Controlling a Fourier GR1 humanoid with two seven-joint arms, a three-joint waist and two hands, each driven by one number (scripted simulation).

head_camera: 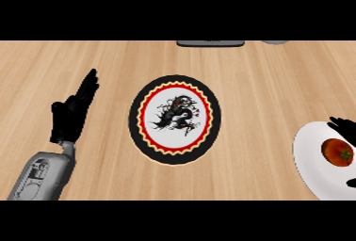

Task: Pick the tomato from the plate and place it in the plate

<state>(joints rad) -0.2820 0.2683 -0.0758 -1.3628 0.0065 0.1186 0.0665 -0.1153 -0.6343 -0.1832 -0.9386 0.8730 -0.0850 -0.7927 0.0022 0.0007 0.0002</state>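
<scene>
**Tomato sitting on the white plate, waiting to be grabbed**

Nearest me, the glossy round tomato [337,152] is lying on the smooth white plate [306,155], right robot hand [342,125] closing in around it, can't tell its fingers. Left robot hand [75,109] is resting, fingers straight. Farther off, the patterned plate [174,119] is waiting mid wooden counter [264,84], probably the target.

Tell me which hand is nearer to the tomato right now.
Right. The right hand shows its fingers just above the tomato over the white plate; the left hand rests open far across the counter, left of the patterned plate.
</scene>
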